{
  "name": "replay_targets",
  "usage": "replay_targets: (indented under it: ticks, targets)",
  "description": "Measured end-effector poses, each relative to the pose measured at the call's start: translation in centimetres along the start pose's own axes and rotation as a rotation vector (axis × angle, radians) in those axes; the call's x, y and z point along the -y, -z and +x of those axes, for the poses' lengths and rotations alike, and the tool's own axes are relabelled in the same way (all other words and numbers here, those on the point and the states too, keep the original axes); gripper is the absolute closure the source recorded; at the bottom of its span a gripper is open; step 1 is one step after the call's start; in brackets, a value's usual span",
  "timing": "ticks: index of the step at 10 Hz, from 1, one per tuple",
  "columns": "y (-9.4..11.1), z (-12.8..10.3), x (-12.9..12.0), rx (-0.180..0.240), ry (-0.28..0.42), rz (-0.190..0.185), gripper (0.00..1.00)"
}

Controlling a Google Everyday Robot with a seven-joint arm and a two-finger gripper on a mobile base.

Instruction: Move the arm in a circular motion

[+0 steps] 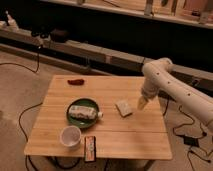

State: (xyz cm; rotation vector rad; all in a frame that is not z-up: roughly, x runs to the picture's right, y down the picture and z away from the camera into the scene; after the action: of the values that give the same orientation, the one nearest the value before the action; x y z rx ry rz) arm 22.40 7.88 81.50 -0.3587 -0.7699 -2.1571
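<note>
Camera view: white arm [167,80] reaches in from the right over a wooden surface [131,136], its tool [142,103] hanging just beside a pale block [123,108]; whether the tool is spread cannot be told.

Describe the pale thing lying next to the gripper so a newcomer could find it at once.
Start at the wooden table. Between the green plate and the gripper, which hangs over the table's right side at the tip of the white arm, lies a pale square block. It alone is flat, light and squarish; the white cup is round.
</note>
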Motion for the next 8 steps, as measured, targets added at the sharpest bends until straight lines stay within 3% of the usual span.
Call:
replay_targets:
  ticks: [1,4,8]
  targets:
    - [0.5,3.2,1.4,-0.019,0.064,-0.009,0.38]
    - [1.2,8.0,4.7,-0.04,0.186,-0.03,0.38]
    - [0.2,12.3,12.3,-0.082,0.36,0.015,0.38]
